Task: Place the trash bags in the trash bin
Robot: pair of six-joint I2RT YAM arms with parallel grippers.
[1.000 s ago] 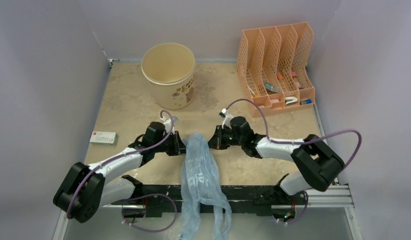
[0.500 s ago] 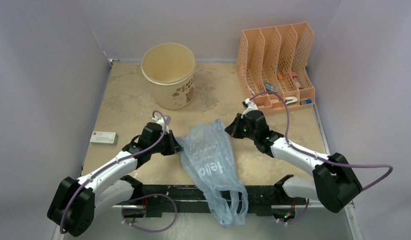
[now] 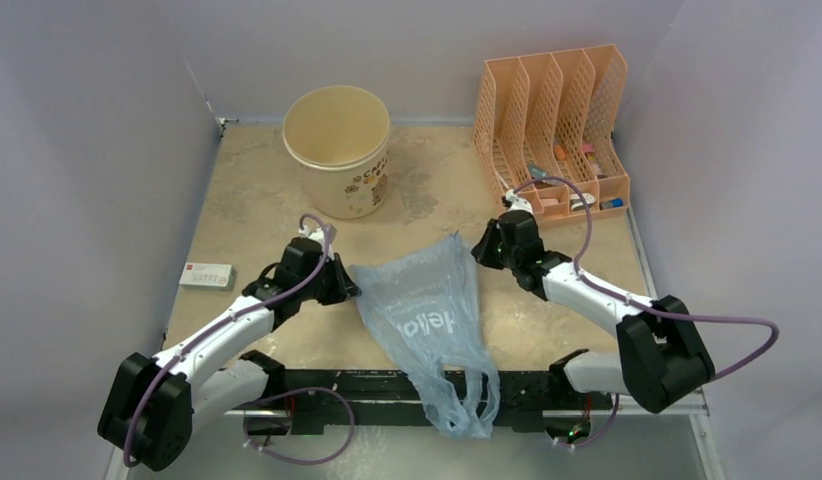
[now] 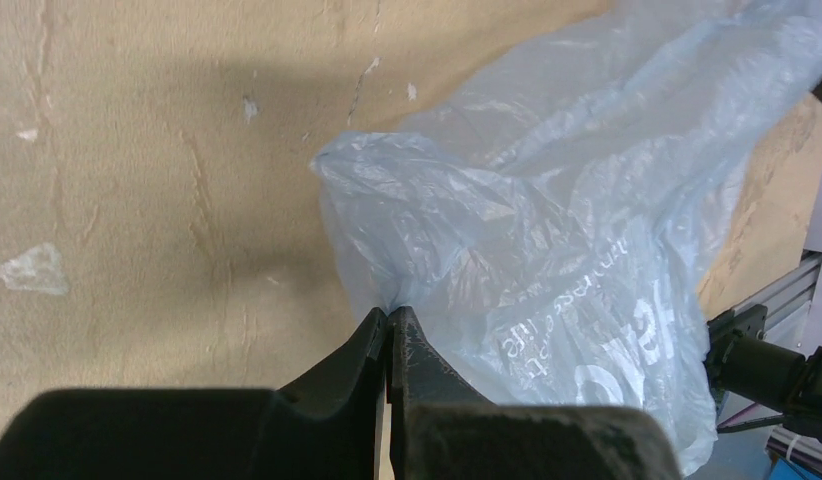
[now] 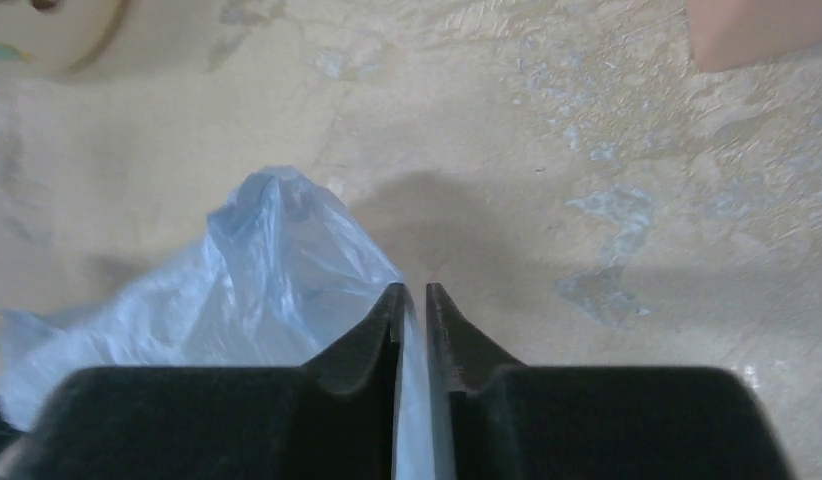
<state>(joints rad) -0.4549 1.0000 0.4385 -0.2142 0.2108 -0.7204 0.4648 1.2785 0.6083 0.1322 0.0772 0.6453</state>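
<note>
The pale-blue translucent trash bag (image 3: 427, 315) with white lettering is stretched between my two grippers, its handles hanging over the table's front edge. My left gripper (image 3: 349, 284) is shut on the bag's left corner; the left wrist view shows the plastic (image 4: 547, 250) pinched at the fingertips (image 4: 390, 313). My right gripper (image 3: 479, 250) is slightly open at the bag's right corner; the right wrist view shows the film (image 5: 257, 280) running between its fingers (image 5: 410, 292). The cream trash bin (image 3: 338, 150) with brown prints stands upright and open at the back, apart from the bag.
An orange mesh file organizer (image 3: 552, 130) with small items stands at the back right. A small white and red box (image 3: 207, 275) lies at the left. Purple walls close in the sides and back.
Both grippers have moved apart and toward the back, spreading the bag from a narrow bunch into a wide sheet. More of the bag now lies on the table.
</note>
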